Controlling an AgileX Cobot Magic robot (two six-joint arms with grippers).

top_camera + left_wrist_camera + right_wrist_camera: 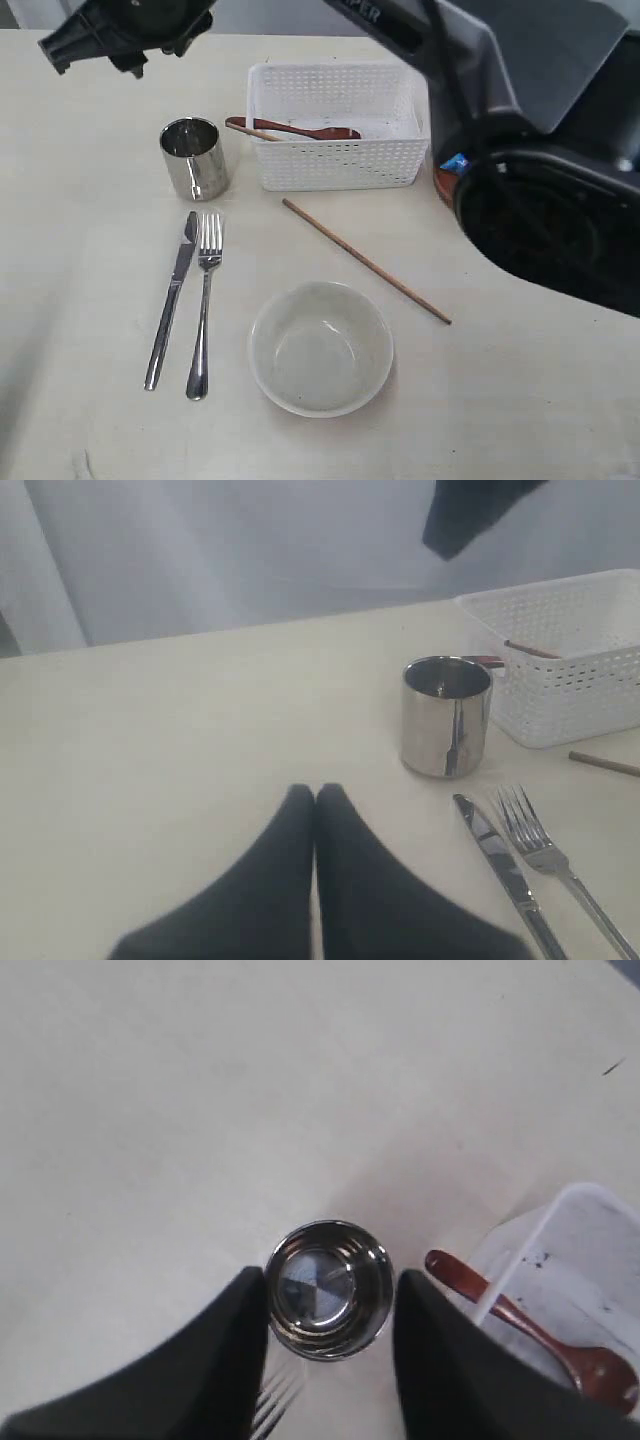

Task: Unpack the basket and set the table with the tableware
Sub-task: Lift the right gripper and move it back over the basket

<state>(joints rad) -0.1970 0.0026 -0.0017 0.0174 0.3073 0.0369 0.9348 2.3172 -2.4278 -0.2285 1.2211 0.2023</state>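
Six pieces of tableware are out on the table (80, 250). Nearest is the off-white bowl (320, 347). At its nine o'clock the steel knife (172, 300) and fork (204, 305) lie side by side, and at one o'clock a single wooden chopstick (365, 260) lies slantwise, apart from everything. Farther off, at eleven o'clock, the steel cup (193, 157) stands upright. At twelve o'clock the white lattice basket (338, 160) holds the reddish-brown spoon (300, 130) and what looks like the second chopstick (530, 649), both poking over the rim toward the cup. A brown plate (443, 185) peeks out at the basket's three o'clock, mostly hidden by the arm. The right gripper (330, 1278) hangs above the cup, jaws spread, grasping nothing. The left gripper (315, 792) is clenched and empty, well above bare table. In a reach for the spoon, a finger could clip the cup beside its handle and topple it. The light basket might also drag along, or the loose chopstick roll if nudged.
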